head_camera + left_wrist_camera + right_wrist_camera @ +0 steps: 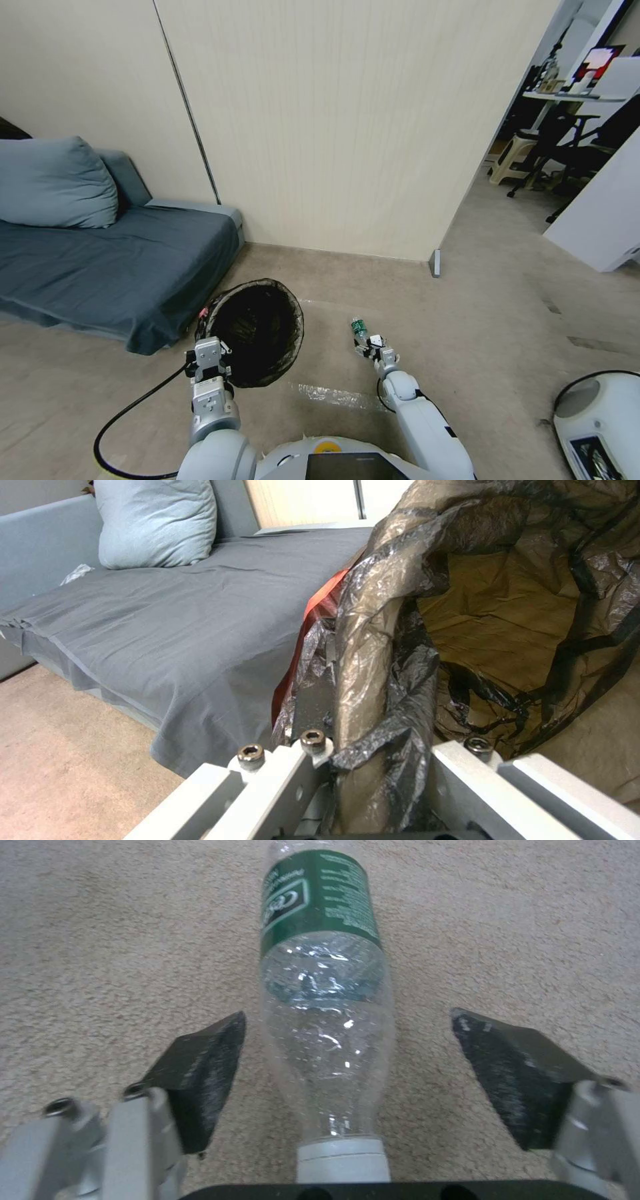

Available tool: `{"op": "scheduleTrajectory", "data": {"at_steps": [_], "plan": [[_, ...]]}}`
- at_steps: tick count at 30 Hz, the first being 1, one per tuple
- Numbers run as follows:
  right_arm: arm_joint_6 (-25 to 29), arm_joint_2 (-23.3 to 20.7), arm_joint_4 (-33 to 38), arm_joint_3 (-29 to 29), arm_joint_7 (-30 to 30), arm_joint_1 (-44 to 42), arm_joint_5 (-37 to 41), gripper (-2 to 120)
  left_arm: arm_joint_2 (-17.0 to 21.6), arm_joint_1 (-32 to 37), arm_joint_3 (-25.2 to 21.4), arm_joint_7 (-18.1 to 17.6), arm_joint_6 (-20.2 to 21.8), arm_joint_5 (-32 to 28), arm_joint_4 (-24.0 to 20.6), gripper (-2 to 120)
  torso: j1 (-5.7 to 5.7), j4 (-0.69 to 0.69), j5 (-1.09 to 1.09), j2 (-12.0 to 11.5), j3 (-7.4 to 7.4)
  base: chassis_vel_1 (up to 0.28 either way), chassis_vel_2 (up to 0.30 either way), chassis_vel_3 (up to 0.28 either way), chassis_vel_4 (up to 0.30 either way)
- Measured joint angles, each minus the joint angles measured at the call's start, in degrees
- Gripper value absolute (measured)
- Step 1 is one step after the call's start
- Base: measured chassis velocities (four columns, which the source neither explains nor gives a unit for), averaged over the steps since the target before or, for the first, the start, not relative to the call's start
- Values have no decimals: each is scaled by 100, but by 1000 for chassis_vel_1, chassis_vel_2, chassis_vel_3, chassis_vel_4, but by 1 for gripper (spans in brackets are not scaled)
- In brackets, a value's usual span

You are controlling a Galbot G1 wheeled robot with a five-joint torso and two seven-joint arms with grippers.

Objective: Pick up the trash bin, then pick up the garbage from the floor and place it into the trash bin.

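Nearest the robot, the left gripper (208, 351) is clamping the rim of the trash bin (257, 331), one finger inside and one outside, with crinkled black plastic bunched between them. The left wrist view is showing this grip close up: the bag (393, 680) is folding over the round rim in glossy, wrinkled pleats, and a strip of red (313, 615) is showing along its outer side. Inside, the thin liner is looking brownish and translucent, creased in dark ridges; whether anything is lying at the bottom I cannot tell.

To the right, the right gripper (369, 344) is reaching low over the floor (467, 320), its fingers spread wide. Between its dark, wedge-shaped pads (200, 1075) a bottle (323, 1005) is lying on the rough beige carpet, its pale cap end toward the wrist and its base pointing away. The bottle is clear, dented plastic with a green label around its far half. Neither pad is touching it; there is a gap on each side. In the head view the bottle (359, 327) is showing just beyond the fingertips, well apart from the bin, to its right.

A clear plastic scrap (330, 395) is lying flat on the floor between the two arms. Farther off, a grey sofa (113, 267) with a soft blue pillow (57, 183) is standing just left of the bin, and a pale panelled wall (333, 120) is rising behind.
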Motion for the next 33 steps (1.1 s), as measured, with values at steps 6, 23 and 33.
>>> {"op": "scheduleTrajectory", "data": {"at_steps": [6, 23, 33], "plan": [[54, -1, -67, 30, 1, 30, 2, 50, -21, 12, 32, -2, -9, 40, -3, 1, 0, 0, 0, 0, 0, 0, 0, 0, 0], [155, 25, -245, 77, 1, 96, 10, 6, -17, 23, 63, -1, -25, 71, -3, 1, 0, 0, 0, 0, 0, 0, 0, 0, 0], [271, -5, -224, 148, 4, 85, -5, 6, 26, -35, 81, 0, -25, 46, 32, 1, 0, 0, 1, 0, 0, 0, 0, 0, 0]]}}
